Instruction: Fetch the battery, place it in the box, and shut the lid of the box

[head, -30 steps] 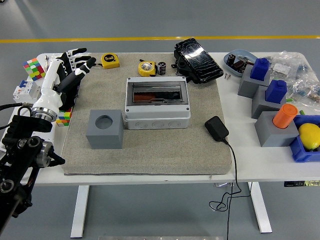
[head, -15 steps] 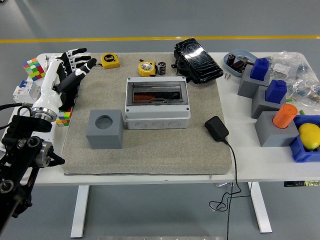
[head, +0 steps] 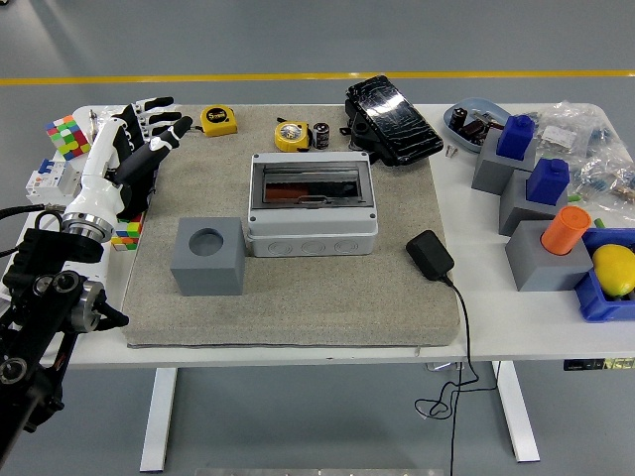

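Observation:
A small black cylindrical battery (head: 321, 136) stands at the back of the grey mat, just right of a yellow tape measure (head: 291, 136). The grey box (head: 312, 204) sits in the middle of the mat with its clear lid down over a dark inside. My left hand (head: 149, 129) hovers over the mat's far left corner, black-tipped fingers spread and holding nothing, well left of the battery. The right arm does not show.
A grey cube with a round hole (head: 208, 256) sits left of the box. A black adapter (head: 430, 254) with its cord lies to the right. A black case (head: 392, 118), another tape measure (head: 219, 121), coloured cubes (head: 66, 134) and grey blocks with blue and orange pieces (head: 544, 248) ring the mat.

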### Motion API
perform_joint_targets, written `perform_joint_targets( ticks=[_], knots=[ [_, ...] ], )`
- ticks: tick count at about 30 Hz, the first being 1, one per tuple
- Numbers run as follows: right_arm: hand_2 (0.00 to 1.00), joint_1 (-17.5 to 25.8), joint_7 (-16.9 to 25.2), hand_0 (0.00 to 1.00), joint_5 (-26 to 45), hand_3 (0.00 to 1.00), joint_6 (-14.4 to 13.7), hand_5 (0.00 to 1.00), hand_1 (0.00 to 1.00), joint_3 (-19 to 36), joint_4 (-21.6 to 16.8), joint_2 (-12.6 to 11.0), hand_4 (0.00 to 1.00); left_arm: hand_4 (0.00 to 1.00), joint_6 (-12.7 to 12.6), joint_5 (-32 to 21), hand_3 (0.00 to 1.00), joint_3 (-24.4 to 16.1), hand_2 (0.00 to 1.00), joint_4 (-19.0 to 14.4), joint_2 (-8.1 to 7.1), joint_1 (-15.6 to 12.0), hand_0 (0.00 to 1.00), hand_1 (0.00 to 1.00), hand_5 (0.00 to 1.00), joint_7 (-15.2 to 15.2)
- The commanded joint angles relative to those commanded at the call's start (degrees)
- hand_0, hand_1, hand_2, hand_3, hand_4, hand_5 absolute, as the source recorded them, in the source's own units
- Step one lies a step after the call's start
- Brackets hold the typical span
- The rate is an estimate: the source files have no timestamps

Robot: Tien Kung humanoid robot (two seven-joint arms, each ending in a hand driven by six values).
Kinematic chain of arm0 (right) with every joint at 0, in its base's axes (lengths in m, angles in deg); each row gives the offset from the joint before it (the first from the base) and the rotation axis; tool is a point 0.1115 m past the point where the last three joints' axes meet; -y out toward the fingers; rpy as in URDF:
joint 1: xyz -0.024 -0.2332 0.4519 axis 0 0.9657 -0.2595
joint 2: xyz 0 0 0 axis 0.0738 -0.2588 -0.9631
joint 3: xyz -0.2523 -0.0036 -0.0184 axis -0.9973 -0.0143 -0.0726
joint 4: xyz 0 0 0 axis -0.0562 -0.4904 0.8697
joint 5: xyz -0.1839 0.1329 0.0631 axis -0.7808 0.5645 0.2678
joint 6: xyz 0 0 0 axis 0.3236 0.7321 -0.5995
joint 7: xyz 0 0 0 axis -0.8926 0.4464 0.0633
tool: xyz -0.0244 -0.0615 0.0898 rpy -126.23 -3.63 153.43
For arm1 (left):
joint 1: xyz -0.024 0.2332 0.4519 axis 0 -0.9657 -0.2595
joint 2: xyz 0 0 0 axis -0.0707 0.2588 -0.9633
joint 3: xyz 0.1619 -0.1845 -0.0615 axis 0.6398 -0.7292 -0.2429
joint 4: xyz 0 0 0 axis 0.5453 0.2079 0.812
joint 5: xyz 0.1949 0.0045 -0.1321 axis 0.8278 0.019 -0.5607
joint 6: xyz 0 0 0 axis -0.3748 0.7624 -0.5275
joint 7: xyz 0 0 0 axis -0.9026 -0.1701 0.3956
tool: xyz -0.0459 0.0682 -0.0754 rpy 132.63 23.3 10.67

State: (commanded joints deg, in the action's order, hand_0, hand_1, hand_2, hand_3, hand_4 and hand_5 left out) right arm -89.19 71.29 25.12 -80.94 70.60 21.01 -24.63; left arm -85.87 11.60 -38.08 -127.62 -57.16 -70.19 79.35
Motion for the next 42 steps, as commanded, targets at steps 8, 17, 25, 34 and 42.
perform_joint_targets(
  ticks=[8, 17, 25, 34, 42],
  knots=[
    [0.587, -0.12, 0.03, 0.545, -0.13, 0.545, 0.01, 0.488, 0.6, 0.1, -0.07, 0.0, 0.924, 0.998, 0.03, -0.02, 0.721, 0.04, 0.662, 0.0, -0.01, 0.01, 0.514, 0.624, 0.473, -0.05],
    [0.588, -0.12, -0.01, 0.545, -0.03, 0.544, 0.0, 0.488, 0.6, 0.03, -0.02, -0.12, 0.924, 0.998, 0.09, 0.05, 0.712, 0.14, 0.662, 0.0, 0.06, 0.01, 0.513, 0.621, 0.473, -0.2],
    [0.59, -0.12, -0.01, 0.545, -0.14, 0.543, 0.05, 0.489, 0.599, -0.05, -0.08, -0.14, 0.923, 0.997, 0.12, 0.11, 0.708, 0.16, 0.661, 0.0, 0.19, 0.02, 0.511, 0.618, 0.468, -0.32],
    [0.59, -0.28, -0.09, 0.545, 0.11, 0.544, 0.06, 0.488, 0.601, -0.42, -0.05, -0.37, 0.923, 0.998, 0.15, -0.08, 0.703, 0.06, 0.662, 0.02, -0.15, 0.34, 0.51, 0.618, 0.465, -0.45],
    [0.591, -0.38, -0.09, 0.545, 0.02, 0.543, 0.05, 0.489, 0.601, -0.71, -0.09, -0.38, 0.924, 0.995, 0.19, 0.09, 0.693, 0.28, 0.662, 0.1, -0.17, 0.38, 0.51, 0.616, 0.461, -0.54]
  ],
)
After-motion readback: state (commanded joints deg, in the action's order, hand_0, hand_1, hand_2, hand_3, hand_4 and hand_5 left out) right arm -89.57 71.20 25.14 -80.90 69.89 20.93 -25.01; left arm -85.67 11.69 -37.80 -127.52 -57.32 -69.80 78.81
